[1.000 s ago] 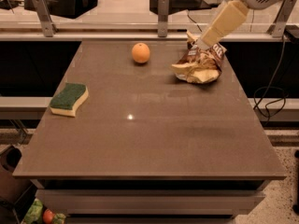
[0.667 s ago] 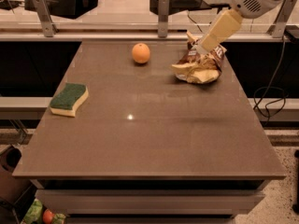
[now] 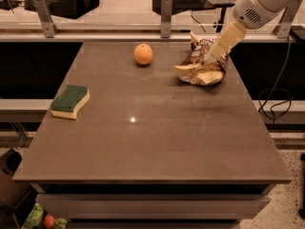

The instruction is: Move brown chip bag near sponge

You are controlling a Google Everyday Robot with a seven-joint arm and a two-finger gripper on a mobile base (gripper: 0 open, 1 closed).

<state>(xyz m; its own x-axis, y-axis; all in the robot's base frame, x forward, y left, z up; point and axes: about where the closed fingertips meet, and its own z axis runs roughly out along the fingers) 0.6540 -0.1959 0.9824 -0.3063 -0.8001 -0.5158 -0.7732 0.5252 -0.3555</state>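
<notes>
The brown chip bag (image 3: 202,65) lies crumpled at the far right of the table, dark brown on top and pale cream at its lower part. My gripper (image 3: 211,58) reaches down from the upper right and its tip hovers above the bag's right side. The sponge (image 3: 70,101), green on top over yellow foam, lies flat near the table's left edge, far from the bag.
An orange (image 3: 143,54) sits at the far middle of the table (image 3: 152,142), left of the bag. A rail with metal posts (image 3: 165,11) runs behind the table. A cable (image 3: 279,104) hangs off the right side. Small items (image 3: 43,218) lie on the floor at lower left.
My gripper has come down but is still above the bag. The bag, orange and sponge have not moved.
</notes>
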